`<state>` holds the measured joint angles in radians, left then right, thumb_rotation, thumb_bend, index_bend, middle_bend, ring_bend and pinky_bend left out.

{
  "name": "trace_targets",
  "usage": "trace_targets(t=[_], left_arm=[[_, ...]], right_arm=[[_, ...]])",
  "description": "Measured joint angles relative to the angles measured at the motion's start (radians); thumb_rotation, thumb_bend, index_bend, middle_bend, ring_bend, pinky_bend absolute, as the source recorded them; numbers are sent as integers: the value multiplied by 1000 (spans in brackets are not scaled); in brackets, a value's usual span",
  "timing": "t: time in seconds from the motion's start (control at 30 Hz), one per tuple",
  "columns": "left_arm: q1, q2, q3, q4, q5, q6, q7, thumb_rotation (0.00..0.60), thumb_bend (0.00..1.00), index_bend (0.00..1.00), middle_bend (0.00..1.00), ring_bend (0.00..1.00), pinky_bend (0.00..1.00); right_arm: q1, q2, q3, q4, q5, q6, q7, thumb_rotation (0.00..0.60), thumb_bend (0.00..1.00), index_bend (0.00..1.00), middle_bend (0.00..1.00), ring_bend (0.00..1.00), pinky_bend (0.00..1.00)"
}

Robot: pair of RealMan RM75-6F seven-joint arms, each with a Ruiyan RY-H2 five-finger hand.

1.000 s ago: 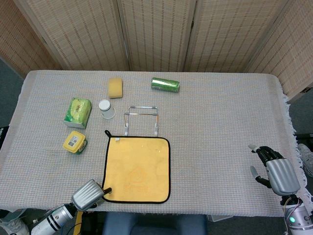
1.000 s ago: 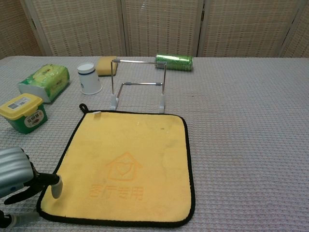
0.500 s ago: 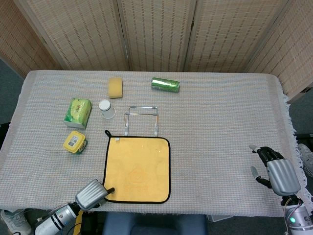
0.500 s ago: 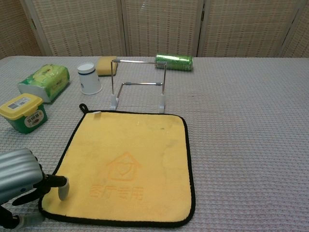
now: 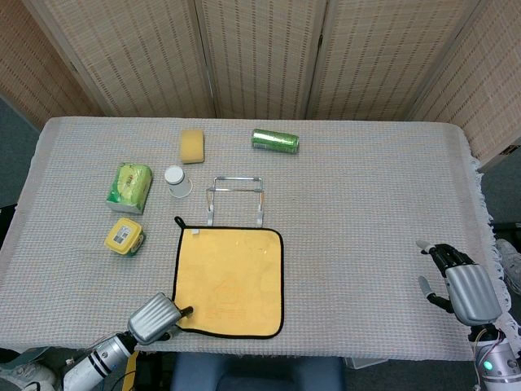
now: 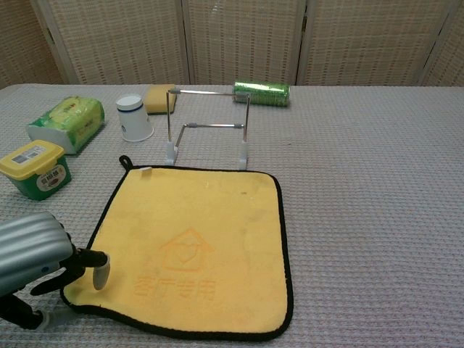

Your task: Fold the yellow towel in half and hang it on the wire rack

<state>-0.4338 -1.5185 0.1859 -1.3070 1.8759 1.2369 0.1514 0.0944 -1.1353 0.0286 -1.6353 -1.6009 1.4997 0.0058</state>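
Note:
The yellow towel (image 5: 229, 281) (image 6: 194, 246), edged in black, lies flat near the table's front edge. Just behind it stands the wire rack (image 5: 234, 196) (image 6: 209, 136), bare. My left hand (image 5: 155, 318) (image 6: 32, 255) is at the towel's near left corner. One fingertip (image 6: 100, 276) rests on top of the cloth, and another finger lies beside the corner's edge. Whether the corner is pinched does not show. My right hand (image 5: 458, 285) hovers far to the right by the table's edge, fingers apart and holding nothing. It is outside the chest view.
Left of the towel sit a yellow-lidded green tub (image 5: 124, 236) (image 6: 35, 169), a green tissue pack (image 5: 129, 186) (image 6: 67, 122) and a white cup (image 5: 177, 180) (image 6: 134, 117). A yellow sponge (image 5: 192, 145) and a green can (image 5: 275, 141) (image 6: 262, 93) lie behind the rack.
My left hand has moved right and forward onto the towel's near left corner. That corner now sits a little further in. The right hand has barely moved.

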Motion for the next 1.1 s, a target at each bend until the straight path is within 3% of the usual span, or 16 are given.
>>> trace_targets(t=[0.5,0.87,0.93,1.1], left_arm=[[2,-20,-2,30,6,33,11,600,436,554,884,872,989],[7,-25,-5,17,-5,54,-32,600,442,566,884,873,989],[7,-25,-5,14,-6,57,-39,600,442,567,884,873,989],[8,-28,-7,13,-10,59,-35,600,442,567,884,873,990]], right_arm=[[3,1,-2,-9,-12,1,-7,600,407,184,320,276,358],[22,2,-25,-38,-87,-13,-30,600,408,213,350,326,369],[38,-2,-33,-51,-121,-30,-45,600,408,231,377,384,437],[95,-25,-44,-83,-175,-109,-83,600,355,298,502,620,754]])
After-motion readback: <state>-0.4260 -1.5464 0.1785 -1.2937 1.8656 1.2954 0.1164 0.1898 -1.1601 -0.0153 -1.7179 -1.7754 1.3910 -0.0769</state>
